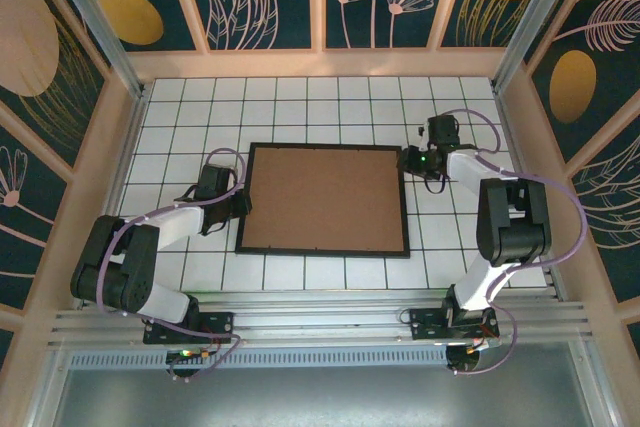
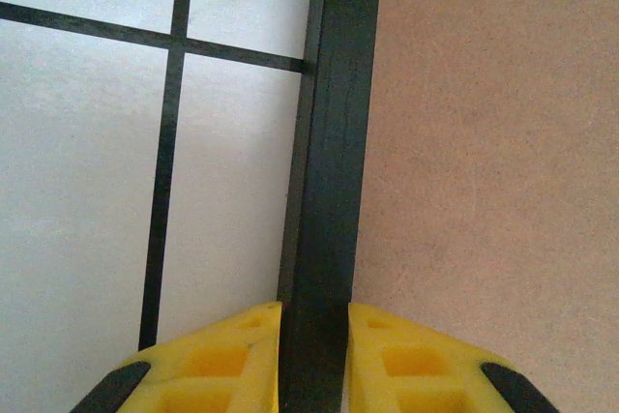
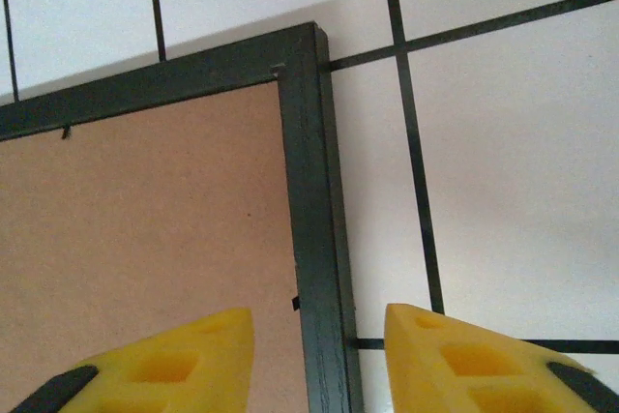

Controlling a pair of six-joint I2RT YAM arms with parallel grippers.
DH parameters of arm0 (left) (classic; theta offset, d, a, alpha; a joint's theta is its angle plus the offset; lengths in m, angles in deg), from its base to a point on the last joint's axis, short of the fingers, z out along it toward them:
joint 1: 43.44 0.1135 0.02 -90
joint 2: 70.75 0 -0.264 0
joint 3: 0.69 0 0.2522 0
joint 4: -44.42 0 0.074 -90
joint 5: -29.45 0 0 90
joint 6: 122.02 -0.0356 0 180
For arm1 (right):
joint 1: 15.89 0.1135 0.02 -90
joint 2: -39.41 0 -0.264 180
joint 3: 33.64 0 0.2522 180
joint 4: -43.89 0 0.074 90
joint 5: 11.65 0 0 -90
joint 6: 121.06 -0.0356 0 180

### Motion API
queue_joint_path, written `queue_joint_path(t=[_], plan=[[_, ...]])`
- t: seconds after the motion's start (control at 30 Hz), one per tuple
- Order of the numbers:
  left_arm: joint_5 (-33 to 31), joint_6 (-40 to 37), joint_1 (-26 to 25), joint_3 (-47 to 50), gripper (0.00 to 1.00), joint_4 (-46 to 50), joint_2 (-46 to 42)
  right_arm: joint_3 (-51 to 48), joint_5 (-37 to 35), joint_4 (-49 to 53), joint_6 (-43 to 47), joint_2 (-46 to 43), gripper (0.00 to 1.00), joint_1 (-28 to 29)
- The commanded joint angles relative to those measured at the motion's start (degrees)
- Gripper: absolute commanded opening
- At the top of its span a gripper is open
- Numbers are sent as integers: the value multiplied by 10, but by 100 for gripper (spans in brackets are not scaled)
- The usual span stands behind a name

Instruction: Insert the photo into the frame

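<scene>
Two grippers at a face-down frame (image 1: 322, 252)
The frame lies on the table (image 1: 290, 102), backing board (image 1: 325, 197) up; left gripper (image 2: 314, 355) pinches its left rail, right gripper (image 3: 314, 345) gapes astride the right rail. A one-sided lift could twist the thin moulding or spill the board. No legible writing.

Our arms (image 1: 175, 222) are white and black with purple cables (image 1: 583, 219). Our left hand (image 2: 314, 309) and right hand (image 3: 317, 311) have yellow fingers (image 2: 227, 360).
</scene>
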Motion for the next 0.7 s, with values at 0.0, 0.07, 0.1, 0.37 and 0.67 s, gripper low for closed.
queue_joint_path(t=[0.0, 0.07, 0.1, 0.37, 0.67], plan=[[-8, -1, -5, -8, 22, -16, 6, 6, -11, 21, 6, 12, 36, 0], [-9, -1, -4, -8, 22, -15, 4, 12, -10, 20, 9, 19, 35, 0], [-9, -2, -5, -7, 22, -16, 4, 15, -11, 20, 9, 23, 34, 0], [-3, -1, -4, -6, 22, -20, 6, 22, -4, 12, 11, 49, 32, 5], [2, -1, -5, -7, 22, -25, 14, 17, 11, -4, 9, 68, 31, 14]])
